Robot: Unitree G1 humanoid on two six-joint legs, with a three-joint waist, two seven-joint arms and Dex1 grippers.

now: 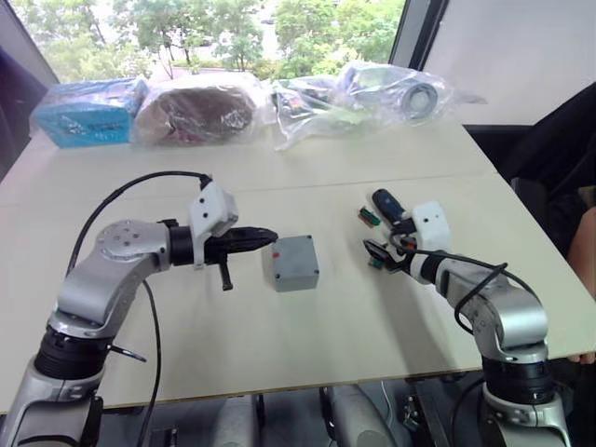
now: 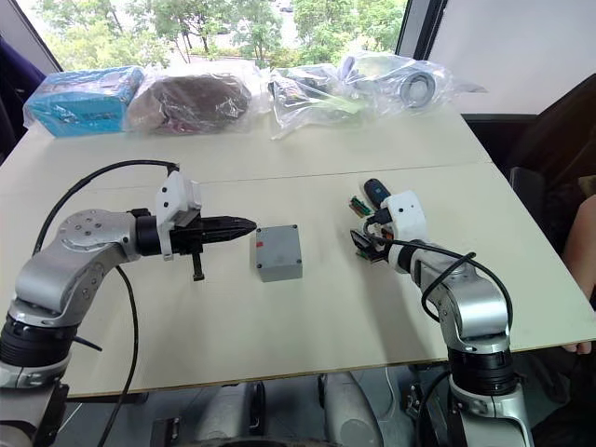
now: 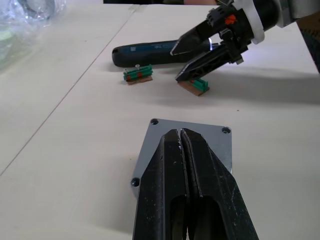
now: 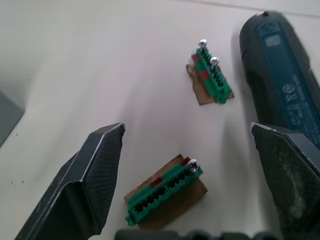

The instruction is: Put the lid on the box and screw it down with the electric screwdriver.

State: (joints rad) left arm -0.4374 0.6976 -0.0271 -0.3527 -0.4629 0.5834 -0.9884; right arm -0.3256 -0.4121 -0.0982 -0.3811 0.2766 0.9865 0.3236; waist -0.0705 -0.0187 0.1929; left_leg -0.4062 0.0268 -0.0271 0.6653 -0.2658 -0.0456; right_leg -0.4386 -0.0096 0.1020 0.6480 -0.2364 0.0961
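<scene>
Lid [image 1: 291, 258] already sat on the box [image 1: 296, 277], flush, corner screw holes showing in the left wrist view; both rested mid-table [image 1: 279, 354], red mark on the side facing the left arm. Left gripper [image 1: 265, 237] hovered just beside the box at its 9 o'clock, fingers [image 3: 170, 175] pressed together and holding nothing, tips aimed across the lid edge, probably parked there to steady or nudge the lid square. Right gripper [image 4: 187, 165] sat well apart from the box at its 3 o'clock, fingers [image 4: 95, 175] spread wide, empty, straddling one green-brown piece [image 4: 165, 192]. Second green-brown piece [image 4: 210, 75] with small screws standing in it lay just beyond, near the electric screwdriver [image 4: 280, 75]. Screwdriver lay flat on the table at roughly 1 o'clock from the right gripper, untouched, barrel running beside the open finger. Judged: lid placement done, screwing not yet started; wide opening looked set for grabbing the piece between the fingers next. Risk: the screwdriver could get caught instead of the piece. Bagged items [image 1: 372, 93] lined the far table edge at 12 o'clock.
</scene>
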